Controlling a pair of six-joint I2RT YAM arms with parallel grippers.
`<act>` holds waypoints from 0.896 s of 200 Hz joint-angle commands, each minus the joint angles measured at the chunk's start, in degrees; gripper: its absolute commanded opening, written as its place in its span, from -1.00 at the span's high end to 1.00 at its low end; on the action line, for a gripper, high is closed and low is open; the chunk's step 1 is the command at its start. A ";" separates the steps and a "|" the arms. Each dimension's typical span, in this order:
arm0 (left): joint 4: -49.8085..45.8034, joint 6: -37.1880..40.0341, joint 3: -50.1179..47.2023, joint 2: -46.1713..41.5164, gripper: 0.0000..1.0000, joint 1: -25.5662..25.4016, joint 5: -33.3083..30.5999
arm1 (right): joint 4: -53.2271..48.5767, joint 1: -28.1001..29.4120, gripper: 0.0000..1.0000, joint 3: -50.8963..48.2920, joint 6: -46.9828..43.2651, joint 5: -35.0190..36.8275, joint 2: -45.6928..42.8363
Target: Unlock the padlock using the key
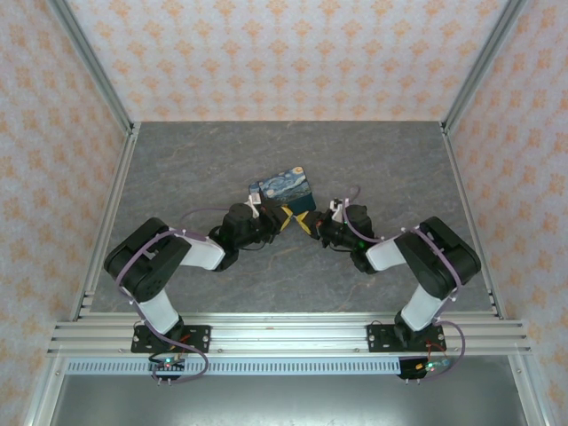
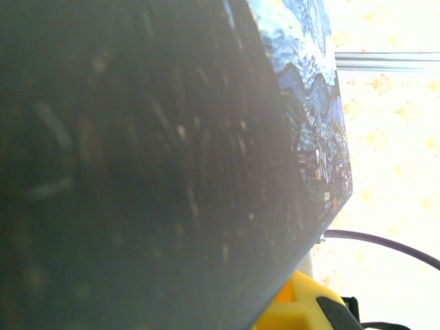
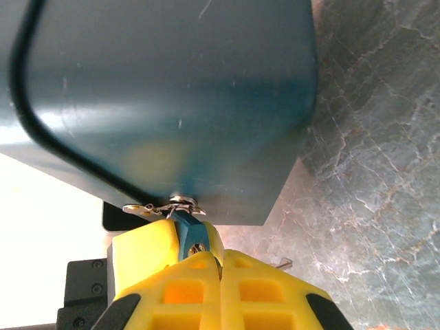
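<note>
One small blue padlock was at the metal clasp of a box over the middle of the grey table [image 1: 195,169], the box's long axis running left to right and its painted face upward. The left pincer [image 1: 284,218] was closed narrow at the padlock's near edge, apparently gripping it. The right pincer [image 3: 220,265] was pinched tight on the one key [image 3: 185,225]. The key's long axis ran straight out from the fingers, its tip pointing at the padlock's keyhole. A small metal ring [image 3: 148,208] hung beside the keyhole. Two arms were at work.
</note>
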 commanded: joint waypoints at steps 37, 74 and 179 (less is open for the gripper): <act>3.76 0.19 0.18 -4.75 1.00 -1.16 3.72 | 6.96 -0.66 1.00 1.67 1.39 -0.48 5.02; 3.29 0.63 0.31 -4.59 1.00 -1.23 3.90 | 6.97 -0.69 1.00 2.19 1.53 -0.67 5.13; -3.84 4.03 1.04 -1.03 1.00 -2.65 1.75 | 3.04 -0.76 0.94 5.74 0.89 -2.58 6.33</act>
